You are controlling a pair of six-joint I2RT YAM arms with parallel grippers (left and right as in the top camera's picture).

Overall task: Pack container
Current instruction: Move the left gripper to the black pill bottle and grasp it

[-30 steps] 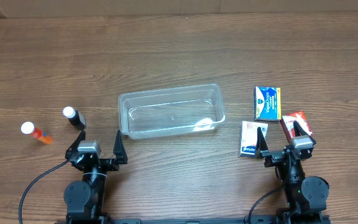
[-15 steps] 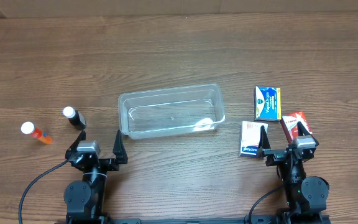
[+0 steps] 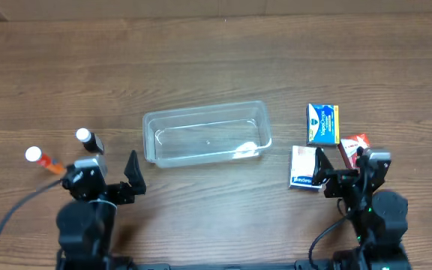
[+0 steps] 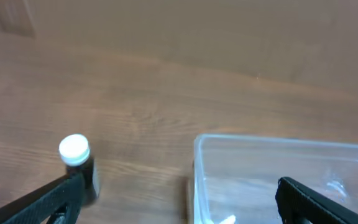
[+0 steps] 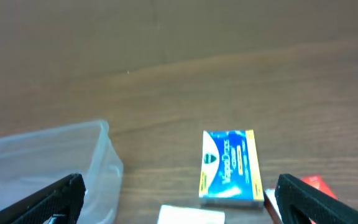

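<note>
The clear container lies empty at the table's middle; it also shows in the left wrist view and the right wrist view. A black bottle and an orange bottle lie to its left. A blue box, a white box and a red box lie to its right. My left gripper is open and empty, near the black bottle. My right gripper is open and empty, over the white and red boxes.
The wooden table stretches bare behind the container. Cables run from both arm bases at the front edge. A pale wall strip lies along the far edge.
The left gripper has moved left toward the bottles. The right gripper has moved slightly right and forward over the boxes. No object has moved.
</note>
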